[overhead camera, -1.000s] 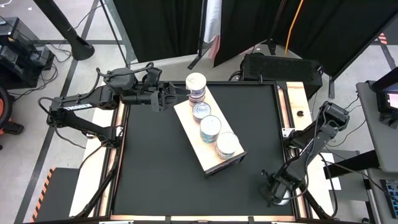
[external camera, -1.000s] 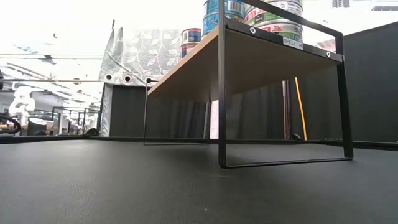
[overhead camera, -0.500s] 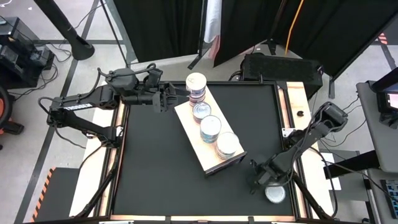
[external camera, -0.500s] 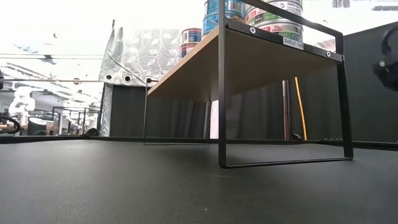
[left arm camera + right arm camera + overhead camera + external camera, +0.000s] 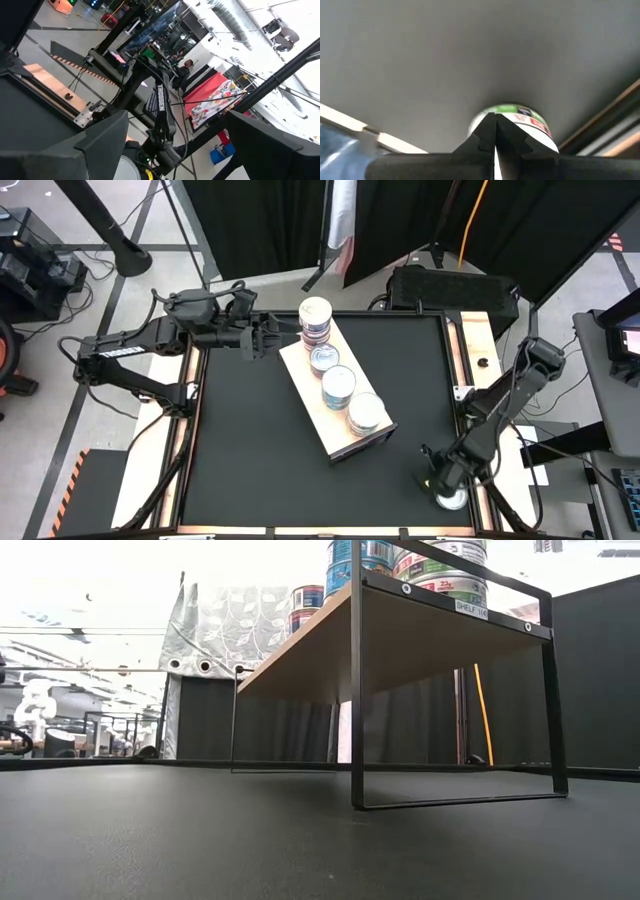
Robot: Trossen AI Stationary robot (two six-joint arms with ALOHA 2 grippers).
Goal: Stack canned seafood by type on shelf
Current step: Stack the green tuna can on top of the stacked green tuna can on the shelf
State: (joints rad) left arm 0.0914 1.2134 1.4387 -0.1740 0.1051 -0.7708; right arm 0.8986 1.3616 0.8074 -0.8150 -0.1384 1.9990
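Silver-topped tin (image 5: 449, 497) sits at the table's near right corner, directly under the right gripper (image 5: 437, 477), whose fingers are pinched together, holding nothing. Shelf (image 5: 305, 395) lies up-left across the table; left gripper (image 5: 272, 335) waits wide open, empty, beside the far stack.

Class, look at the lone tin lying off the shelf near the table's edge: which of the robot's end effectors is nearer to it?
The right. The right end effector hangs shut right over the lone tin. The left end effector is open, far across the table beside the tallest stack on the shelf.
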